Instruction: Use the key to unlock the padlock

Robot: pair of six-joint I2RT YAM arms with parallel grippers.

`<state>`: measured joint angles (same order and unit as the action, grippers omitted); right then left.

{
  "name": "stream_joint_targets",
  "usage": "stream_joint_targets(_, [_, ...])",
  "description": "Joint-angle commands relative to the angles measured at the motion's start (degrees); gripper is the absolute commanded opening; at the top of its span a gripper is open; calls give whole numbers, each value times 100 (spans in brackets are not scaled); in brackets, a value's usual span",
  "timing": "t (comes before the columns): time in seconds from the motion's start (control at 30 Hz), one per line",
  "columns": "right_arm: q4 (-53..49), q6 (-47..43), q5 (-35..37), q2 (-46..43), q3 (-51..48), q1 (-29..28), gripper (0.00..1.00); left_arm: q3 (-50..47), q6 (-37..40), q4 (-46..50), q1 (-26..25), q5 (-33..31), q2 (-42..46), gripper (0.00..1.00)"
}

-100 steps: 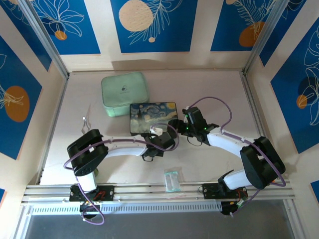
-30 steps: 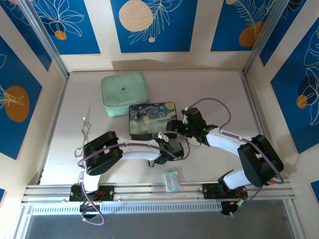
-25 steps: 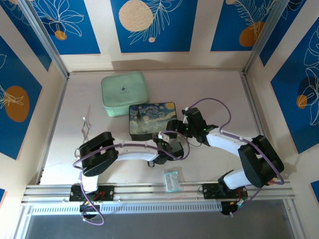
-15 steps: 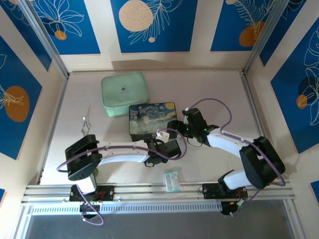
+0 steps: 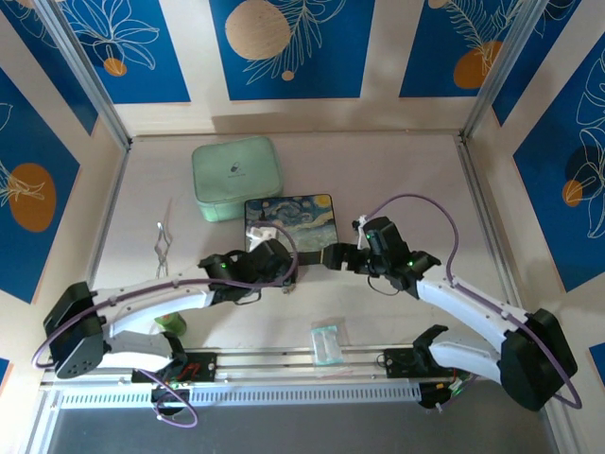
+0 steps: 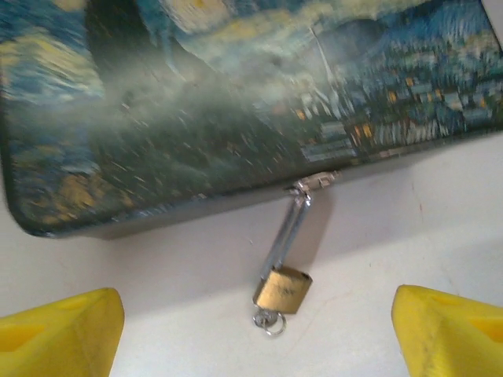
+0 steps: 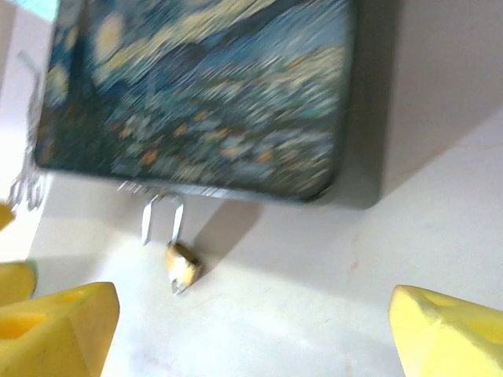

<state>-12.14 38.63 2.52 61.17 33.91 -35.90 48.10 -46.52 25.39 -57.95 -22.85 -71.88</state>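
Note:
The brass padlock (image 6: 283, 289) lies on the table against the front of the painted box (image 6: 236, 102). Its silver shackle (image 6: 288, 229) is hooked through the box's clasp (image 6: 316, 181). In the right wrist view the padlock (image 7: 182, 265) has one shackle leg standing free of the body. The key (image 6: 271, 320) sticks out of the padlock's underside, with a small ring on it. My left gripper (image 6: 255, 338) is open, its yellow fingers wide on either side of the padlock and clear of it. My right gripper (image 7: 251, 338) is open too, with bare table between its fingers.
A mint-green case (image 5: 236, 178) sits behind the painted box (image 5: 302, 213). A clear plastic packet (image 5: 326, 342) lies near the front rail and a thin metal tool (image 5: 163, 241) at the left. Both grippers (image 5: 271, 257) (image 5: 333, 255) crowd the box's front edge.
The left gripper has opened and drawn back leftward from the padlock, its arm stretching out to the left. The right gripper opened a little wider and its arm swung out right.

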Motion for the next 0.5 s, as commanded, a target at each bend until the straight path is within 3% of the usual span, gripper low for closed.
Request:
stream_joint_targets(0.0, [18,67,84,39,-130,-623,88,-12,510,-194,249,194,155,86])
stream_joint_targets(0.23, [803,399,450,1403,164,-1437,83,429,2023,-319,1009,460,19,88])
stream_joint_targets(0.47, [1300,452,615,2506,636,-1781,71,579,2288,-139,1365,361,-8,89])
